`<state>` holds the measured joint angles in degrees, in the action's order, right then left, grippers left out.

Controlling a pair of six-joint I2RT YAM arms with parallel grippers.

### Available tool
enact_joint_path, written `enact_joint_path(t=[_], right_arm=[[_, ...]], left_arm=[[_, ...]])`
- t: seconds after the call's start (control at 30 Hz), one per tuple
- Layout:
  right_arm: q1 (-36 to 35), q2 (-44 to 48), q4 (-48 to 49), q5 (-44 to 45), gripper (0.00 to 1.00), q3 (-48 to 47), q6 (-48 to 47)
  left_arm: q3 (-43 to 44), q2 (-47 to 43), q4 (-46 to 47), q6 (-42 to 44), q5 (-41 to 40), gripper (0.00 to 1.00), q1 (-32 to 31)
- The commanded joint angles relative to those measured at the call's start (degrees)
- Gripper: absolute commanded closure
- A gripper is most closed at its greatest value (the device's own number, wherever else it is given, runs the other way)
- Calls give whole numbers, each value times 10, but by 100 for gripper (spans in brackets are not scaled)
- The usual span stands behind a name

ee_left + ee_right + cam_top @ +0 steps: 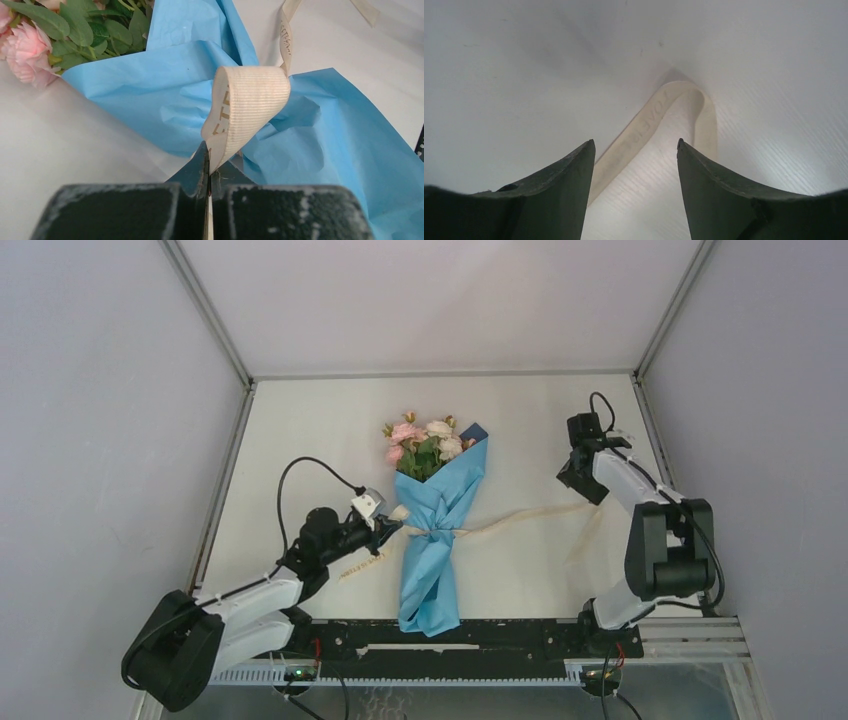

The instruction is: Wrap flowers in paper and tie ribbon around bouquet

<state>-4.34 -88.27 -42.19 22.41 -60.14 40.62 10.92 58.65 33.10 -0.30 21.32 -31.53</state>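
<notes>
The bouquet (435,530) lay flat along the middle of the desk (300,440). Its blooms pointed toward the far edge, and its narrow foot reached the near edge, touching or just short of the black rail between the arm bases. The flowers (425,445), pink, peach and cream roses among green leaves, spilled from the wide mouth of the paper (430,580), a light-blue cone with a darker corner showing at its far right.

The ribbon (520,515) cinched the cone at its waist. One cream tail ran right across the desk toward the right edge. A shorter printed tail lay to the left of the cone, nearer the near edge.

The left gripper (208,155) was just left of the waist. Its fingers were pressed together and pinched a loop of the ribbon, which arched up from the tips against the crumpled paper.

The right gripper (635,144) hung well apart from the bouquet, toward the far right corner. Its fingers were spread and held nothing. The folded end of the ribbon's right tail lay on the desk below and just beyond the gap, and whether it touched a finger could not be told.
</notes>
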Motion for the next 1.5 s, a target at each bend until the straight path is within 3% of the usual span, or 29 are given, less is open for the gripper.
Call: enact_joint_path(t=[0.0, 0.2, 0.33, 0.37, 0.4, 0.47, 0.5, 0.67, 0.77, 0.87, 1.07, 1.17, 1.3, 1.33, 1.47], right_arm=[[9, -46, 38, -20, 31, -1, -1], [32, -97, 54, -33, 31, 8, -7], [38, -119, 70, -40, 38, 10, -10], [38, -121, 73, -49, 44, 10, -12], [55, -119, 77, -54, 59, 13, -14], [67, -104, 93, -62, 98, 25, -23], [72, -90, 98, -65, 100, 31, -31], [48, 37, 147, -96, 100, 37, -88], [-83, 97, 185, -122, 100, 2, -138], [-233, 101, 179, -122, 100, -101, -184], [-453, -12, 226, -246, 100, -272, -214], [-501, -108, 201, -305, 100, -365, -232], [-511, -178, 175, -365, 100, -438, -227], [-507, -185, 178, -374, 97, -439, -220], [-482, -205, 156, -409, 47, -463, -208]], left_arm=[[-11, -19, 29, 34, -8, 100, -4], [-13, -21, 30, 39, -3, 100, -5], [-7, -26, 15, 46, -16, 100, -5], [-6, -27, 12, 47, -17, 100, -5], [-5, -28, 10, 47, -17, 100, -4], [-5, -30, 8, 51, -11, 100, -5], [-4, -30, 8, 54, -8, 100, -5], [-2, -29, 10, 110, 39, 100, -4], [-7, -29, 11, 188, 90, 100, -5], [-6, -29, 2, 241, 111, 100, -5], [-6, -40, -19, 284, 132, 100, -5], [-9, -51, -22, 280, 133, 100, -5], [-12, -66, -30, 263, 141, 100, -5], [-12, -70, -37, 262, 148, 100, -5], [-12, -71, -42, 249, 157, 100, -5]])
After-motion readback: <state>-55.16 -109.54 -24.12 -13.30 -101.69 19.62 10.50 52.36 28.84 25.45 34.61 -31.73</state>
